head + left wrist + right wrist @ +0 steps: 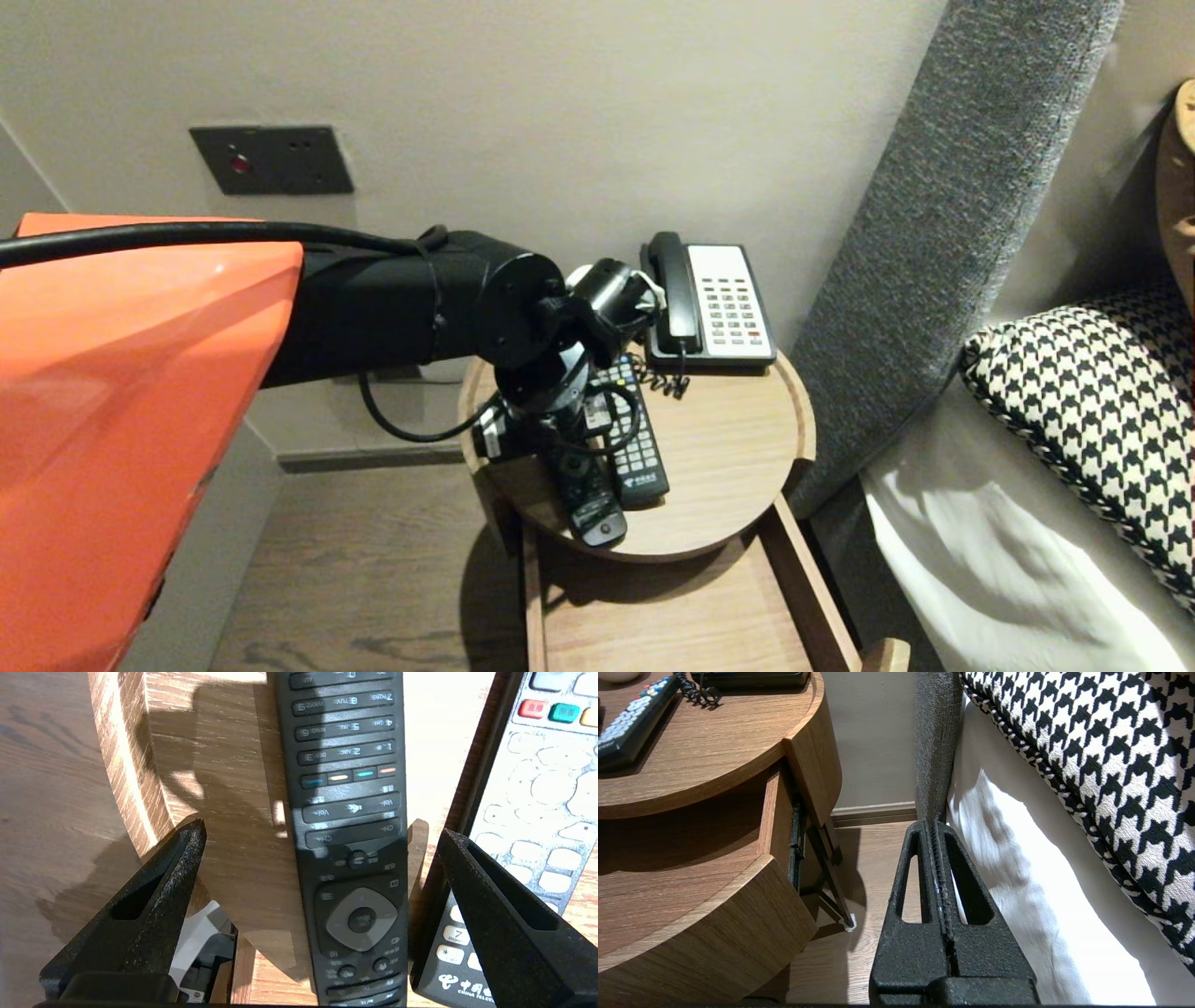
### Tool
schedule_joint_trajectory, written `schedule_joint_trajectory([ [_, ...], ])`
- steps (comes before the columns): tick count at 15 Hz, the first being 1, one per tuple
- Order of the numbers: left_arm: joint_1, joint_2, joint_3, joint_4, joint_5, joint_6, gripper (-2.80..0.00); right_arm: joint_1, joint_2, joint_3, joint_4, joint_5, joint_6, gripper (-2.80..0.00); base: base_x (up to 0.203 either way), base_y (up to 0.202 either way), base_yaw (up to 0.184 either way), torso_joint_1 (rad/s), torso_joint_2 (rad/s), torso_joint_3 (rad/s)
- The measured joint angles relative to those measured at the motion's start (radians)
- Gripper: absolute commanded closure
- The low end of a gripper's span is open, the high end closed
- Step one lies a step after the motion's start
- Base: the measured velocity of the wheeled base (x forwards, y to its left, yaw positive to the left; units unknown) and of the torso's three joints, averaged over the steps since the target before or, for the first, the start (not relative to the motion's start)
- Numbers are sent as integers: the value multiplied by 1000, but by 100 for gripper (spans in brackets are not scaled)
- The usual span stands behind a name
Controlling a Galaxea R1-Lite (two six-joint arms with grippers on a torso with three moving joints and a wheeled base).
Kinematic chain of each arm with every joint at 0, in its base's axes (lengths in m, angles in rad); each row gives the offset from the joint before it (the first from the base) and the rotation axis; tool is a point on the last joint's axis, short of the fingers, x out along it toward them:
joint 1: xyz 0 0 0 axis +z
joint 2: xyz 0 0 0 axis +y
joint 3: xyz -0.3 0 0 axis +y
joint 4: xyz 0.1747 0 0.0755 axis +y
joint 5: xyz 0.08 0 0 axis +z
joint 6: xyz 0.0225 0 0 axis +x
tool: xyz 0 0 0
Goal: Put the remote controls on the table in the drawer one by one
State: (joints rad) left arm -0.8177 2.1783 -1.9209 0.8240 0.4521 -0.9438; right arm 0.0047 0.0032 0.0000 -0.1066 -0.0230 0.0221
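- My left gripper (pixel 322 828) gapes wide over a slim black plastic remote (pixel 348 788) with four coloured keys, lying flat between my fingers.
- My right gripper (pixel 933 826) hangs pinched shut beside the white bedsheet (pixel 1017 882).

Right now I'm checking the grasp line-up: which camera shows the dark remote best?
Left wrist view: the dark remote lies between the fingers of the open left gripper, buttons plain. Head view: only its near end shows past the arm. Right wrist view: not clearly seen.
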Motion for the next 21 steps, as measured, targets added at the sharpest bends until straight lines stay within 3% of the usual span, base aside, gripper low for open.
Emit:
schedule_joint_trajectory([
  [9, -22, 24, 0, -9, 13, -2, -280, -1, 0, 0, 0, 0, 0, 0, 0, 0, 0, 0, 0, 0],
  [10, -22, 28, 0, -10, 14, -2, -45, -1, 0, 0, 0, 0, 0, 0, 0, 0, 0, 0, 0, 0],
  [11, -22, 31, 0, -10, 14, -2, 0, -1, 0, 0, 0, 0, 0, 0, 0, 0, 0, 0, 0, 0],
  [21, -24, 32, 1, -11, 28, -6, 0, 0, 0, 0, 0, 0, 0, 0, 0, 0, 0, 0, 0, 0],
])
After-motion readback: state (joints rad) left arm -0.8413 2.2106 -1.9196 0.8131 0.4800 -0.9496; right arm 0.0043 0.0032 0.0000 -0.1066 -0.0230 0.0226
